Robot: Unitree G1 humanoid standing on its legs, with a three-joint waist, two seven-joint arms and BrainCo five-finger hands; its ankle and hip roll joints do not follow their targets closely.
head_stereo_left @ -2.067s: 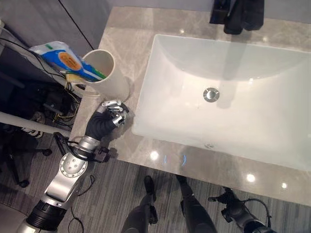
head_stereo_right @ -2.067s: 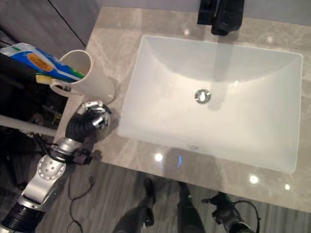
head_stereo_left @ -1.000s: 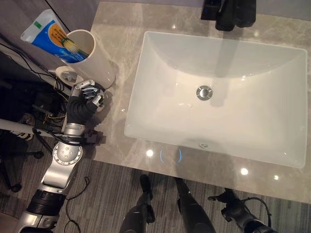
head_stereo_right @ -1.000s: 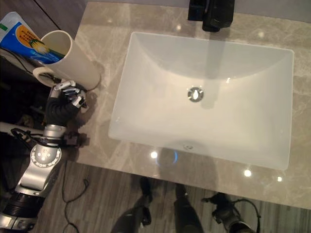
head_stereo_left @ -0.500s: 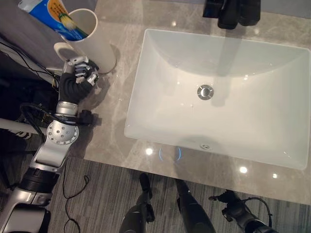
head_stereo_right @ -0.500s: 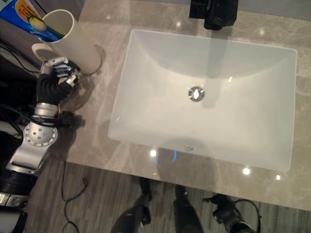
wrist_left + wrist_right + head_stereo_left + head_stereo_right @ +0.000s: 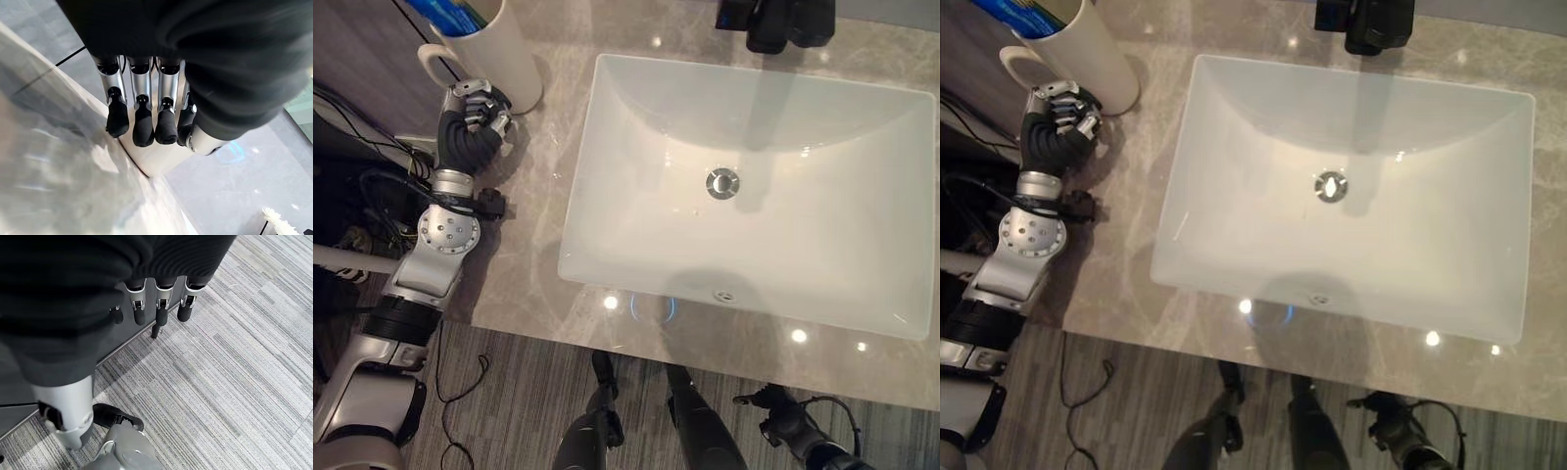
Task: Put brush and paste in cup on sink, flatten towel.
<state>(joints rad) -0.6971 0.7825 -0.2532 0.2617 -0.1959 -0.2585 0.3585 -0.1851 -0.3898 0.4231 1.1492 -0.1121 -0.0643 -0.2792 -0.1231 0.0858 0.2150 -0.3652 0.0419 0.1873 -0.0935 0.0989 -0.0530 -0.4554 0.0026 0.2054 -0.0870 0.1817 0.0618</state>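
A white cup (image 7: 497,57) with a handle stands at the far left corner of the marble counter (image 7: 533,245). A blue toothpaste tube (image 7: 460,10) sticks out of its mouth. My left hand (image 7: 476,106) rests just in front of the cup's base, fingers curled with nothing in them. In the left wrist view the curled fingertips (image 7: 143,129) hang close to the cup's white wall (image 7: 156,159). My right hand (image 7: 156,303) hangs low over the floor, fingers relaxed and empty.
A white rectangular sink (image 7: 576,220) takes up most of the counter, with its drain (image 7: 723,183) in the middle and a black faucet (image 7: 781,22) at the back. Cables and dark gear (image 7: 357,186) lie left of the counter. Grey striped carpet (image 7: 234,382) is below.
My left hand has pushed the cup back along the counter, so it now sits at the top left edge. My left hand stays curled in front of the cup, a little nearer its handle side.
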